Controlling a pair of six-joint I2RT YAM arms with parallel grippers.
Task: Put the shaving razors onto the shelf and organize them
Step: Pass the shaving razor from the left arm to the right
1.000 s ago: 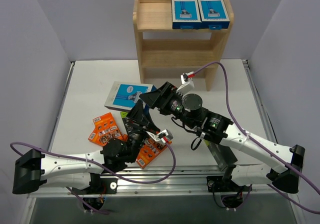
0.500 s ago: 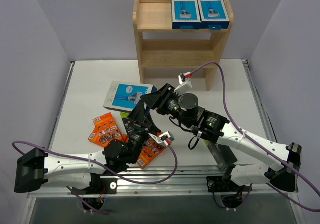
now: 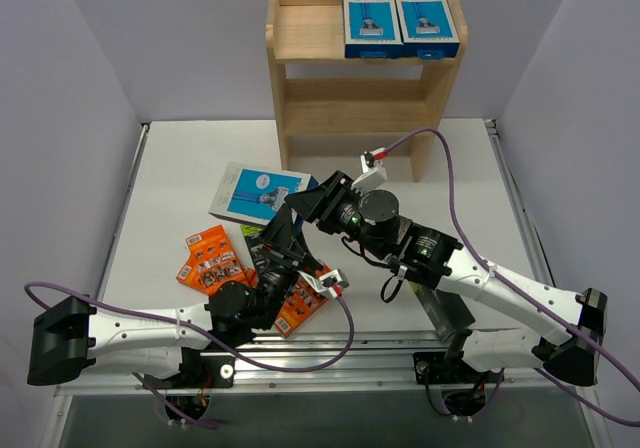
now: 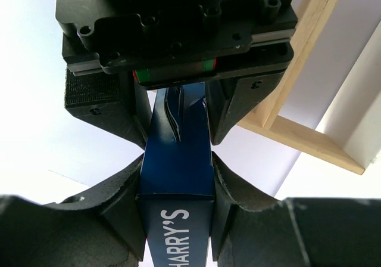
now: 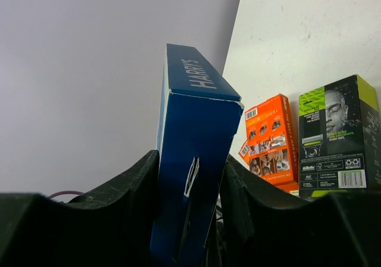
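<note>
One blue-and-white razor box (image 3: 256, 191) hangs tilted over the table's middle, held at its right end by both grippers. My left gripper (image 3: 284, 226) is shut on its narrow dark-blue side (image 4: 177, 177). My right gripper (image 3: 306, 200) is shut on the same box's end (image 5: 193, 136), facing the left one (image 4: 178, 109). Two more blue-and-white boxes (image 3: 369, 24) (image 3: 427, 22) stand side by side at the right of the shelf's (image 3: 310, 93) top tier. Orange packs (image 3: 208, 258) (image 5: 271, 139) and a black-and-lime box (image 5: 339, 136) lie on the table under the left arm.
The wooden shelf stands at the table's far edge; its middle and lower tiers hold nothing. Purple cables loop beside both arms. Grey walls close in left and right.
My right gripper has closed on the end of the blue box, which my left gripper was holding. Both arms and the box have shifted only slightly.
</note>
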